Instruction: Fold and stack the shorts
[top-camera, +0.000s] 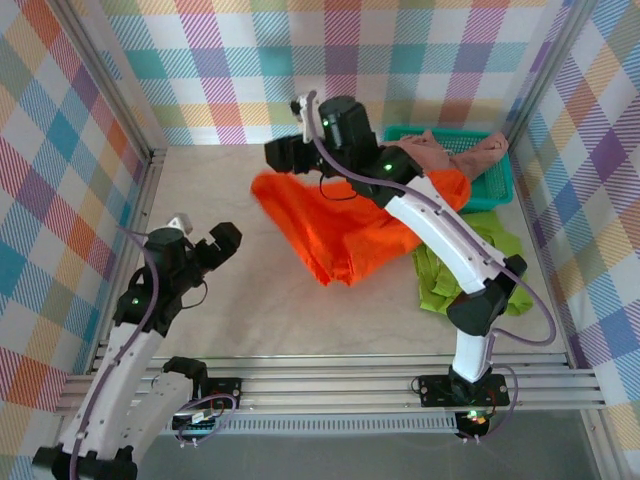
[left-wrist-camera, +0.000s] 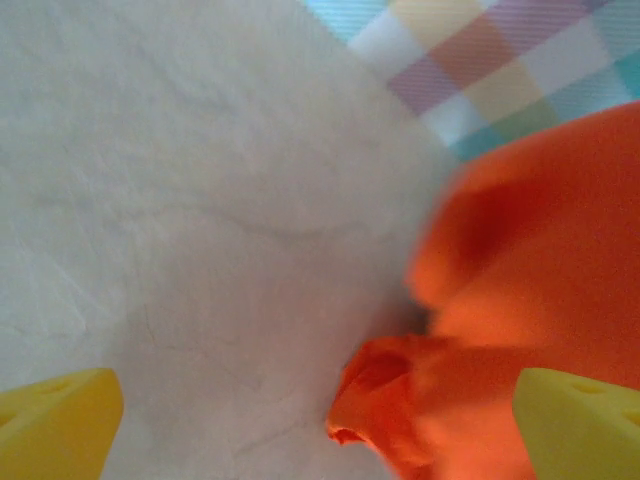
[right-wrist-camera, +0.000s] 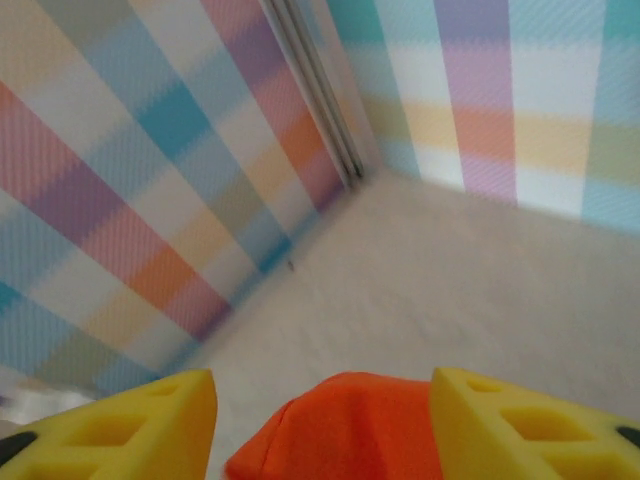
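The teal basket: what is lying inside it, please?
The pink shorts lie crumpled inside the teal basket. Anything under them is covered; the right arm hides the basket's left part.

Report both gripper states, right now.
Left gripper: open, holding nothing.
Right gripper: open, with a fold of the orange shorts between its fingers.

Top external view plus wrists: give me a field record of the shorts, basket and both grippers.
orange shorts: crumpled at centre, unfolded
lime green shorts: crumpled right of the orange pair
pink shorts: heaped in the teal basket, back right
left gripper: open over bare table beside the orange shorts
right gripper: open, orange fabric between its fingers
stack: not started
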